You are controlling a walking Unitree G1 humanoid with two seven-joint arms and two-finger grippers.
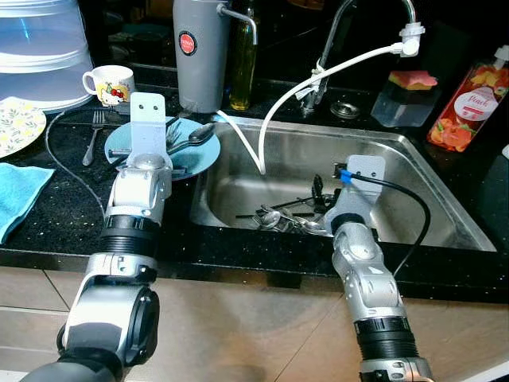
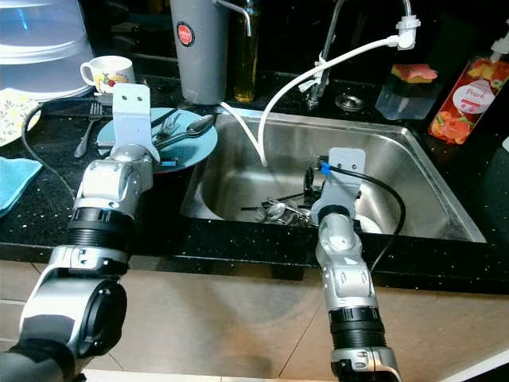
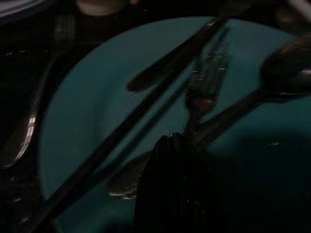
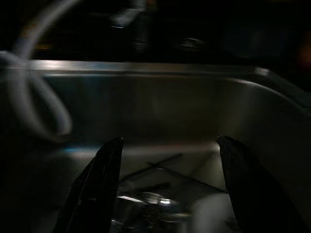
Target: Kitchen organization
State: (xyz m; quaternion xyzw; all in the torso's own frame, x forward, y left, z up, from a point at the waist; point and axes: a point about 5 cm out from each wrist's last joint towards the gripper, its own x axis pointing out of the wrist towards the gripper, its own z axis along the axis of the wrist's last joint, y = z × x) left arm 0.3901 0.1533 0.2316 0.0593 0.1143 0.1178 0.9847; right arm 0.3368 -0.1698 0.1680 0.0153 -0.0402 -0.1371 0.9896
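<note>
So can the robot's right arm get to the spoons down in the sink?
Probably yes. The right gripper hangs open just above the spoons in the sink, with nothing between them.

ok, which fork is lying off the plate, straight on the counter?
The silver fork on the black countertop, left of the round teal plate and below the white mug. The other fork rests on the plate among the cutlery.

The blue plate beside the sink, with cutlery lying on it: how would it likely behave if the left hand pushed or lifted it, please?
The blue plate looks stiff and probably breakable. Its loose cutlery would likely slide or rattle off if it tilted. On the glossy black counter it would probably slide readily when the left hand pushed it.
</note>
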